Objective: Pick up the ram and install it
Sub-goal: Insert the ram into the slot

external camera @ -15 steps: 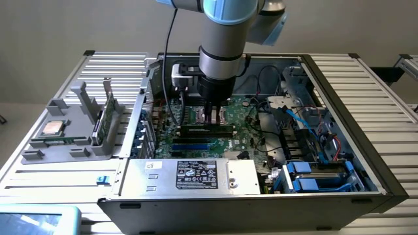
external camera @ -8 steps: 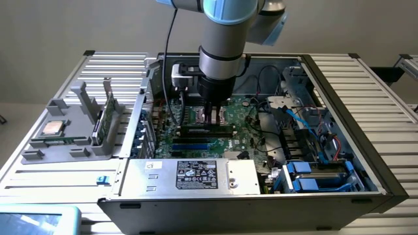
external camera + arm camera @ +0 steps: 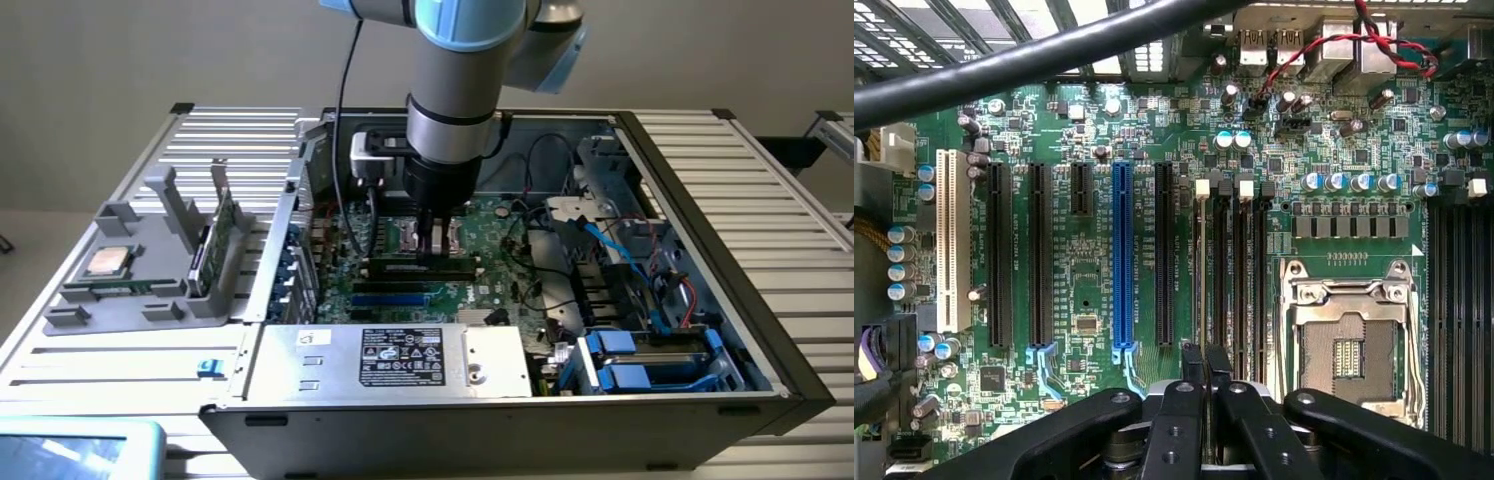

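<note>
My gripper [image 3: 434, 250] reaches down into the open computer case, onto the motherboard [image 3: 501, 290]. Its fingers are shut on the top edge of the ram [image 3: 387, 266], a long dark stick standing upright in a memory slot beside the empty processor socket [image 3: 398, 236]. In the wrist view the ram [image 3: 1203, 280] shows edge-on as a thin strip running away from the closed fingertips of the gripper [image 3: 1205, 352], in the slot nearest the expansion slots. The socket [image 3: 1351, 340] lies just beyond the group of memory slots. How deep the ram sits in its slot I cannot tell.
A grey holder [image 3: 80, 318] on the slatted table at the exterior view's left carries a square silver processor [image 3: 107, 262] and a taller green card [image 3: 214, 245]. The power supply [image 3: 387, 358], blue drive bays [image 3: 641, 360] and loose cables [image 3: 601, 240] crowd the case. A thick black cable [image 3: 1054, 50] crosses the wrist view.
</note>
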`<state>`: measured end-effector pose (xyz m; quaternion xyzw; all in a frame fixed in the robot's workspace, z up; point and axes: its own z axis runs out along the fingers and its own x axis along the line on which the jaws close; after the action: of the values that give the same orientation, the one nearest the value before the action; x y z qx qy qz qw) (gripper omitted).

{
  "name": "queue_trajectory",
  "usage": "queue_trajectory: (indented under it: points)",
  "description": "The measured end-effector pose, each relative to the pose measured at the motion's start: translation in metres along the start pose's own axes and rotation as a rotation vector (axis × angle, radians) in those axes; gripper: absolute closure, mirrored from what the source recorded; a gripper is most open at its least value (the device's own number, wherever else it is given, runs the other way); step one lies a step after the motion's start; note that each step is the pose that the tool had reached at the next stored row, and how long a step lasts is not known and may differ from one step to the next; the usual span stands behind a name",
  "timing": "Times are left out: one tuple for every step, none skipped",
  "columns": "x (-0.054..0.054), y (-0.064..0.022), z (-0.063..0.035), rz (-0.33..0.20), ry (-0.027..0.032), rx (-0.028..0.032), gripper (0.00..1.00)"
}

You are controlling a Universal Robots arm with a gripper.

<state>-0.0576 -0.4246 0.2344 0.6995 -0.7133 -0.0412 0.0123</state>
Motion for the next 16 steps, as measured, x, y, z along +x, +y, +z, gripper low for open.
queue_trajectory:
  points:
    - [0.0,0.0,0.0,0.0,0.0,0.0,0.89]
    - [0.0,0.0,-0.0001,0.0,-0.0002,0.0001,0.89]
    - [0.0,0.0001,-0.0006,0.0,-0.0002,0.0001,0.89]
    - [-0.0001,0.0001,-0.0011,0.0,-0.0004,0.0002,0.89]
    - [-0.0001,0.0001,-0.0013,0.0,-0.0004,0.0002,0.89]
    - [-0.0001,0.0001,-0.0013,0.0,-0.0004,0.0002,0.89]
    - [-0.0003,0.0001,-0.0015,0.0,0.0002,0.0,0.89]
    - [-0.0008,0.0001,-0.0013,0.0,0.0001,0.0,0.89]
    - [-0.0009,0.0001,-0.0012,0.0,0.0001,0.0,0.89]
    - [-0.0011,0.0001,-0.0011,0.0,0.0,0.0001,0.89]
    - [-0.0011,0.0001,-0.0011,0.0,0.0001,0.0,0.89]
    - [-0.0011,0.0001,-0.0011,0.0,0.0002,0.0,0.89]
    - [-0.0012,0.0001,-0.001,0.0,0.0001,0.0001,0.89]
    - [-0.0012,0.0001,-0.0009,0.0,0.0001,0.0001,0.89]
    - [-0.0012,0.0001,-0.0008,0.0,0.0003,0.0,0.89]
    - [-0.0013,0.0001,-0.0006,0.0,0.0002,0.0,0.89]
